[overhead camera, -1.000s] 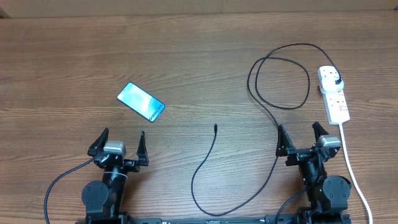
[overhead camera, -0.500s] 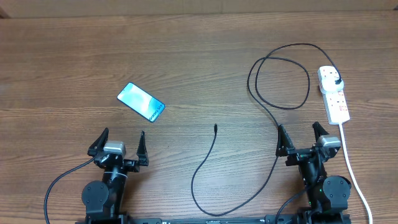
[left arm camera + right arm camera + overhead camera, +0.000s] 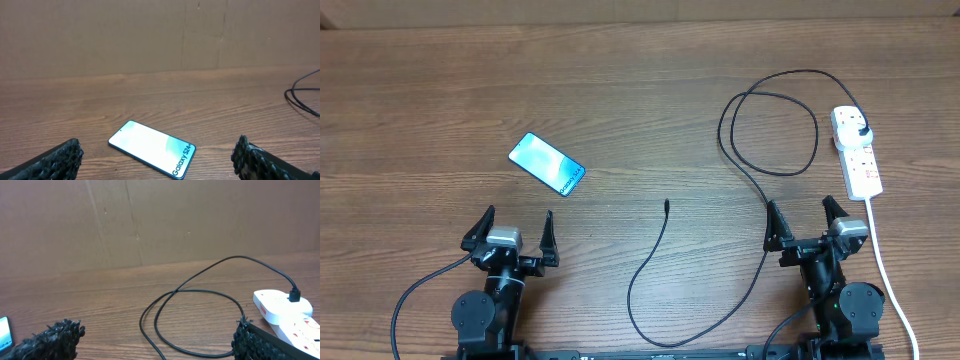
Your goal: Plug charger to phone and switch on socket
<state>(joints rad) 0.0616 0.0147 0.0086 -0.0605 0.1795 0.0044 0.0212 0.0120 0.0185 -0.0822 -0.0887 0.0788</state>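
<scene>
The phone [image 3: 547, 163] lies flat on the table left of centre, screen up; it also shows in the left wrist view [image 3: 152, 147] with "Galaxy S24+" text. The black charger cable [image 3: 770, 140] loops at the right, its plug [image 3: 861, 131] in the white power strip [image 3: 857, 151]. Its connector tip [image 3: 666, 204] lies free at the table's middle. The loop [image 3: 190, 317] and the strip [image 3: 285, 312] show in the right wrist view. My left gripper [image 3: 510, 238] is open and empty, near of the phone. My right gripper [image 3: 807, 228] is open and empty, near of the loop.
The strip's white cord [image 3: 888, 275] runs toward the near edge past my right arm. The cable's slack [image 3: 665, 335] curves along the near edge between the arms. A brown cardboard wall [image 3: 150, 35] stands behind the table.
</scene>
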